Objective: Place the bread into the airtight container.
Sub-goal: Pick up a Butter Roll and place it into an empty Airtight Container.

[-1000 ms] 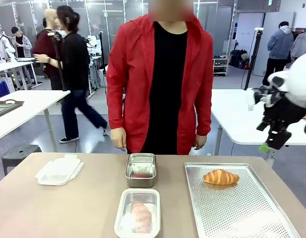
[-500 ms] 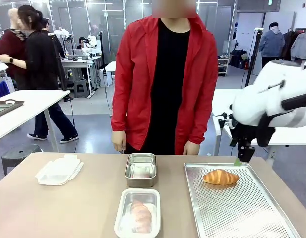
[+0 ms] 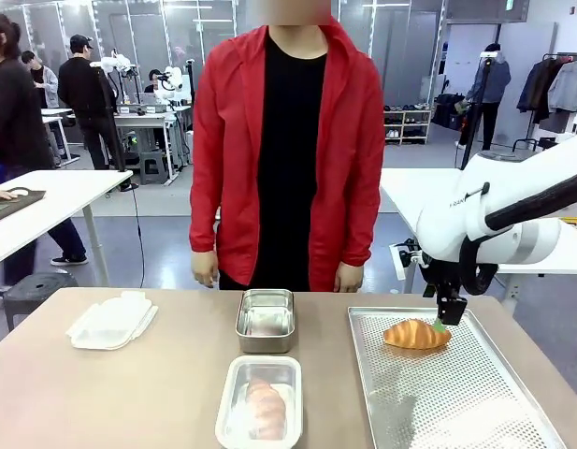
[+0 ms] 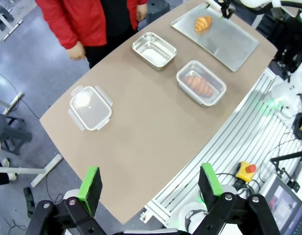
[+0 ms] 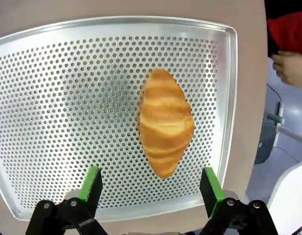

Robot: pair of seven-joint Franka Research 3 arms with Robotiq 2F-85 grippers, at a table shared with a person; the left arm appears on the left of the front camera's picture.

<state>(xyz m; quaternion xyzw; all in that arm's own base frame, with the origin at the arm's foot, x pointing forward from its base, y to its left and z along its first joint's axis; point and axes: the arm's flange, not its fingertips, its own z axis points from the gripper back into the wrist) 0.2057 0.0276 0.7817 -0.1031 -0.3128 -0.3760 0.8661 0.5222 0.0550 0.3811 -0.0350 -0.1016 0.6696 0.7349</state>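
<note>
I am holding the right hand [image 5: 151, 190], spread wide and empty, just over the golden-brown croissant [image 5: 165, 129] lying on the perforated silver metal tray [image 5: 67, 98], its long axis running square across the hand's closing line.

The floor [image 3: 129, 253] is grey and evenly lit. A white table [image 3: 54, 201] stands at the left, with a dark stool [image 3: 36, 288] below it. A second white table [image 3: 410, 192] stands at the right. Glazed partitions [image 3: 176, 28] line the far side. Garments [image 3: 550, 89] hang at the far right.
</note>
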